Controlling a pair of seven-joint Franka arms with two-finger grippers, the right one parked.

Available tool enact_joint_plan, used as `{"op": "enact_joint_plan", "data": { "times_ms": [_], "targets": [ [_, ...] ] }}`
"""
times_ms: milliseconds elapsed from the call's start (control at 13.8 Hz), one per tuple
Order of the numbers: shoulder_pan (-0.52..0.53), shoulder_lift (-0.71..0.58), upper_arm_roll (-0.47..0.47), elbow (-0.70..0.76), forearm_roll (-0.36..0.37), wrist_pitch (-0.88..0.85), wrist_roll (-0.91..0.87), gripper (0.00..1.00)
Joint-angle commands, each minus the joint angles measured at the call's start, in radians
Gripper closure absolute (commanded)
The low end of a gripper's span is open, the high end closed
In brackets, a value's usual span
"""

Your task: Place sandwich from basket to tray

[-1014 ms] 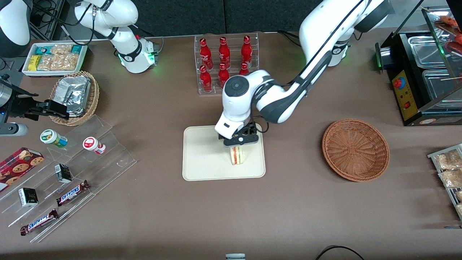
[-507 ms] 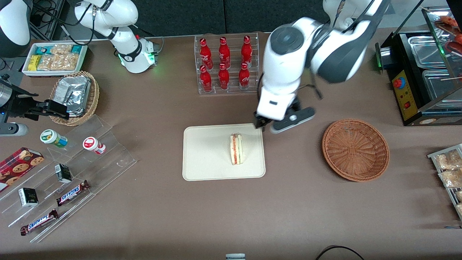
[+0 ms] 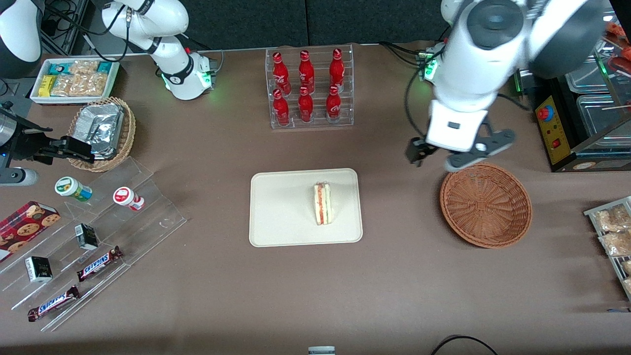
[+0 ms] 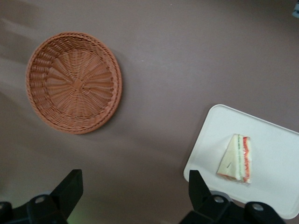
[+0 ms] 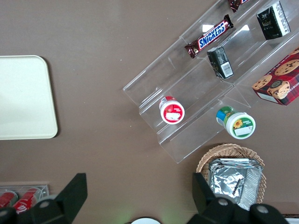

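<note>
Front view shows the sandwich (image 3: 323, 203) on the tray (image 3: 281, 222); the gripper (image 3: 458, 154), wide open and empty, is well clear of the basket (image 3: 485, 204).

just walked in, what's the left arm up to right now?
The sandwich lies on the tray, and the basket is empty. The left arm's gripper hangs above the table by the basket's rim that is farther from the front camera, jaws open and holding nothing. The placing looks done.
</note>
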Motion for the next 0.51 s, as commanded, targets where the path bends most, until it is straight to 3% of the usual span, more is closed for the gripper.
{"op": "enact_joint_plan", "data": {
  "times_ms": [0, 145, 435],
  "targets": [
    [0.079, -0.071, 0.033, 0.006, -0.084, -0.094, 0.187, 0.00],
    [0.056, -0.134, 0.158, 0.002, -0.145, -0.128, 0.304, 0.00],
    [0.018, -0.215, 0.338, -0.003, -0.174, -0.253, 0.557, 0.00]
  ]
}}
